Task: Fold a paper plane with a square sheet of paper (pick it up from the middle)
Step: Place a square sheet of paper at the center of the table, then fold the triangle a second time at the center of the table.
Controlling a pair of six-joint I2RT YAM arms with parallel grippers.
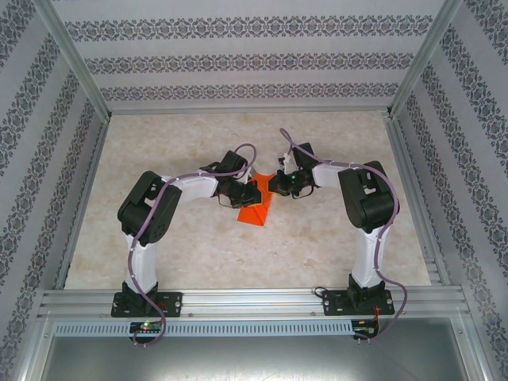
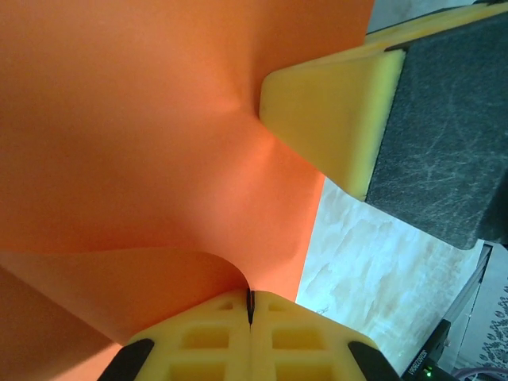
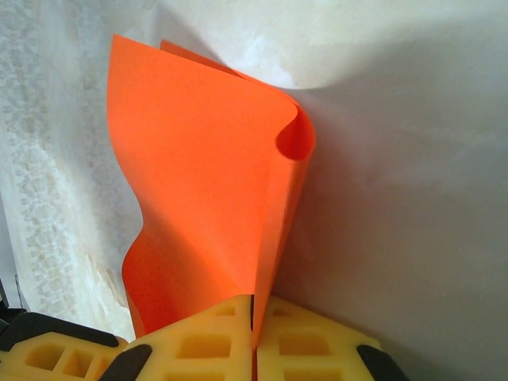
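Note:
The square sheet of paper [image 1: 255,211] is bright orange and stands bent at the table's centre, between both grippers. My left gripper [image 1: 251,194] is shut on it; in the left wrist view its yellow fingertips [image 2: 250,308] pinch an edge where the sheet [image 2: 143,143] curls over. My right gripper [image 1: 275,184] is shut on the paper too. In the right wrist view it [image 3: 254,319] clamps a doubled edge, and the sheet [image 3: 206,182] rises in a loose curl. One of the right gripper's fingers [image 2: 329,119] presses against the paper. A paper plane is out of view.
The beige marbled table [image 1: 198,254] is enclosed by patterned walls [image 1: 48,159] on three sides. An aluminium rail [image 1: 254,303] runs along the near edge by the arm bases. A left finger [image 3: 48,349] sits close beside the right gripper.

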